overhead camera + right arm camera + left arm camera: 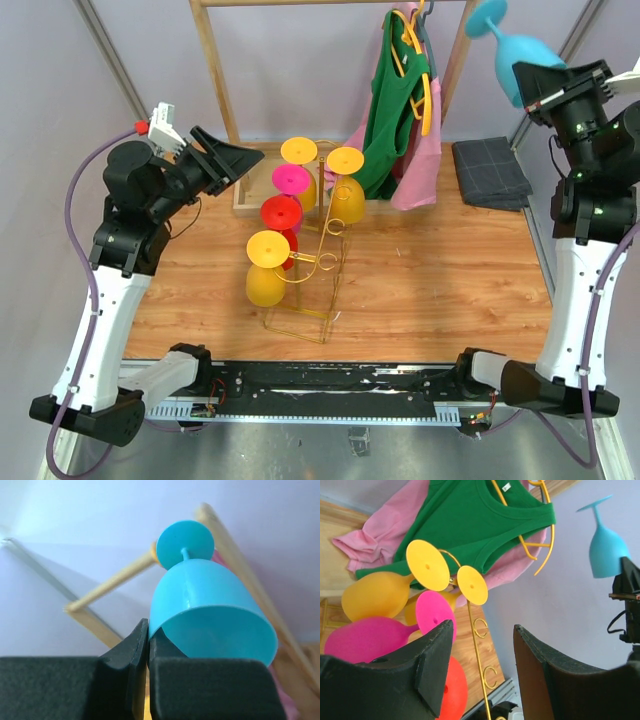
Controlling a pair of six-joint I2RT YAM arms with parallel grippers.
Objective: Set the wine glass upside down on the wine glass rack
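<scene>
One light, stiff, likely slippery glass (520,62), at two o'clock, is pinched by its rim in the right gripper (148,642); left gripper (482,630) gapes empty.

pale lilac walls (300,70) enclose a wood-grain table (430,270), where a wooden clothes rail (217,70) at the back carries a green top (395,110) and a pink garment (418,175), a folded grey cloth (490,172) nearby.

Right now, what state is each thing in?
Blue wine glass: raised high, foot up, tilted.
Right gripper: shut on the glass's rim.
Left gripper: open, empty.
Wine glass rack: upright, five glasses hanging foot up.
Green shirt: hanging up.
Grey cloth: folded flat.
</scene>
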